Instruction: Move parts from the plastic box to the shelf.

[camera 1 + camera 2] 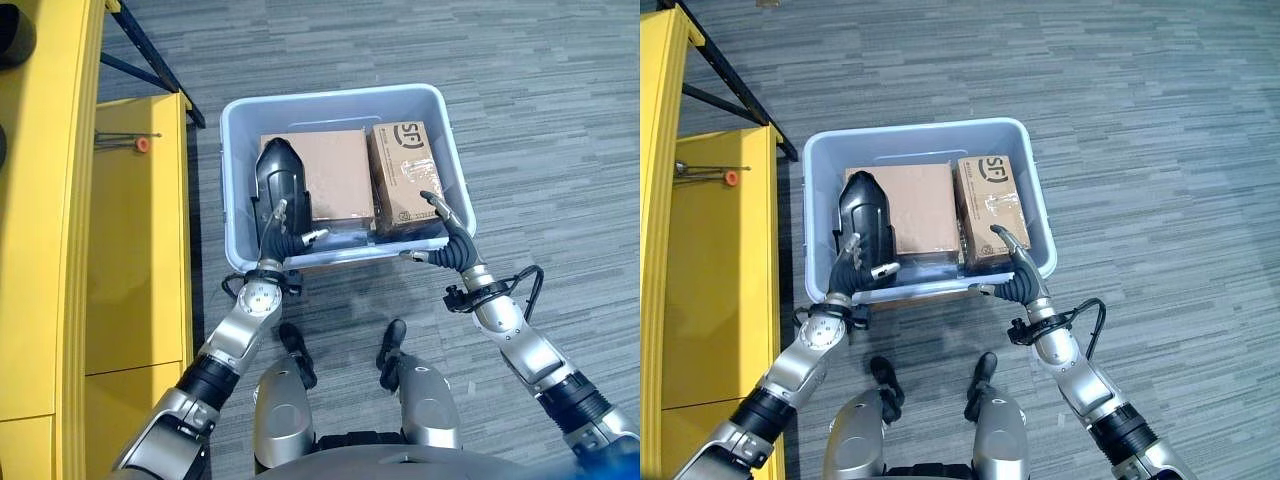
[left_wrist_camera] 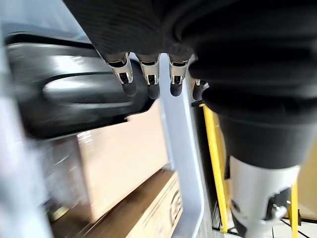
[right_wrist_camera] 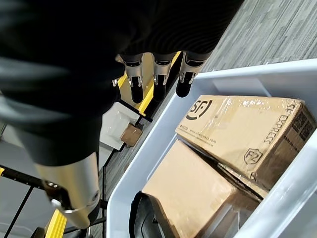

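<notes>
While two cartons (image 1: 318, 173) (one black part (image 1: 281, 183)) fill bin (image 1: 240, 120).

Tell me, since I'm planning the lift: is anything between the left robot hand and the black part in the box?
Nothing visible: the left robot hand is still above the black part in the plastic box.

Grey striped carpet floor (image 1: 560, 120) carries the pale blue plastic box (image 1: 236, 130) at frame centre, beside the yellow shelf (image 1: 135, 250) at left.

Plastic box (image 1: 232, 135) holds two cartons (image 1: 330, 170), shelf (image 1: 130, 220) to its left.
</notes>
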Robot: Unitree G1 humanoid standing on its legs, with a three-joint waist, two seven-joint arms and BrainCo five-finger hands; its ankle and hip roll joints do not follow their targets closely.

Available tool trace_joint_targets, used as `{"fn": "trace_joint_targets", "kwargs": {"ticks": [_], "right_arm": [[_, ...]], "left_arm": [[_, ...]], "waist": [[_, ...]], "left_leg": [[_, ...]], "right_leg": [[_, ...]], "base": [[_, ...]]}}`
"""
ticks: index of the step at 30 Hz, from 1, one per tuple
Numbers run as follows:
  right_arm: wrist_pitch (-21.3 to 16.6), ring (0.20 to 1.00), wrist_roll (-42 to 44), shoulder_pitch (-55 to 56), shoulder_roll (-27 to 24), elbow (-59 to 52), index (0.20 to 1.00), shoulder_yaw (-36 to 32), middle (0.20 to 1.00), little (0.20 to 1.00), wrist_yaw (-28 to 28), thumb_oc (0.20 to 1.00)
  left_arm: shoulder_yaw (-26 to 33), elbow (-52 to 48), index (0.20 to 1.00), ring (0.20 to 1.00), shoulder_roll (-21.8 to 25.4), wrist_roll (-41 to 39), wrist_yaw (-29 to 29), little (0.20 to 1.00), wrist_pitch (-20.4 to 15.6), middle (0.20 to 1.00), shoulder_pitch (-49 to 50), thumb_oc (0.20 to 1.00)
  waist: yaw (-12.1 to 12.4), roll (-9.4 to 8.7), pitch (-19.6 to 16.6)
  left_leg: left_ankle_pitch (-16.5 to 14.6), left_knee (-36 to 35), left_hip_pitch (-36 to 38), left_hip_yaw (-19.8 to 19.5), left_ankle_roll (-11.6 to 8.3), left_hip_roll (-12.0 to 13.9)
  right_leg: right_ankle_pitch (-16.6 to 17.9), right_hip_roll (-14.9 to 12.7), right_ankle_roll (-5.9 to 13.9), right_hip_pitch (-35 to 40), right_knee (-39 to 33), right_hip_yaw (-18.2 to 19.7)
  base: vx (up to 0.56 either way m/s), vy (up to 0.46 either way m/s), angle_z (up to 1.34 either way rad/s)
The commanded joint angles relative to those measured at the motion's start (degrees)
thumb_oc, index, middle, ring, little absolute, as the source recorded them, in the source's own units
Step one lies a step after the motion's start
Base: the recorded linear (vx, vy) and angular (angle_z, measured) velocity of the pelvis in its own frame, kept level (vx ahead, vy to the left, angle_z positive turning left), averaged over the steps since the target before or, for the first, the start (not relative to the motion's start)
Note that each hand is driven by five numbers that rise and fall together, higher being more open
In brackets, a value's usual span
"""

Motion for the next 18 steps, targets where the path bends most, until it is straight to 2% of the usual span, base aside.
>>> {"fn": "trace_joint_targets", "kwargs": {"ticks": [1,7,12,18], "right_arm": [[-2.31,1.000,2.15,-1.37,-0.21,-6.21,1.000,-2.20,1.000,1.000,-1.20,1.000],[-0.76,1.000,2.03,-3.10,-0.43,-6.57,1.000,-2.18,1.000,1.000,-0.14,1.000],[0.77,1.000,0.73,-5.30,-0.02,-6.37,1.000,-2.23,1.000,1.000,0.31,1.000],[3.00,1.000,1.47,-7.09,-0.36,-7.65,1.000,-3.24,1.000,1.000,1.86,1.000]], "left_arm": [[0.49,-3.74,1.000,1.000,0.15,3.19,5.18,1.000,0.73,1.000,-0.68,1.000],[-0.10,-0.81,1.000,1.000,-1.36,1.83,10.69,1.000,3.93,1.000,-5.05,1.000],[2.17,4.97,1.000,1.000,-3.51,0.36,20.60,1.000,6.58,1.000,-8.42,1.000],[3.77,10.96,1.000,1.000,-5.55,-1.81,21.56,1.000,9.13,1.000,-12.02,1.000]], "waist": [[0.31,-0.45,-1.23],[-1.13,-0.59,0.45],[-2.25,-0.95,2.26],[-3.75,-1.83,2.29]], "left_leg": [[-1.02,1.49,1.83,-2.26,-1.76,3.15],[-1.38,4.53,-1.48,-2.18,-2.18,4.43],[-1.03,5.88,-4.30,-1.79,-3.09,5.57],[-1.17,8.29,-9.27,-1.46,-3.61,6.72]], "right_leg": [[1.01,-3.63,5.40,-3.97,4.64,2.72],[0.26,-3.07,4.85,-7.13,6.64,4.36],[0.17,-2.14,4.62,-9.55,6.74,5.62],[-0.11,-1.59,4.48,-14.07,7.92,6.44]], "base": [[0.00,0.000,0.00],[0.00,0.011,-0.14],[-0.02,0.017,-0.06],[-0.03,0.008,-0.13]]}}
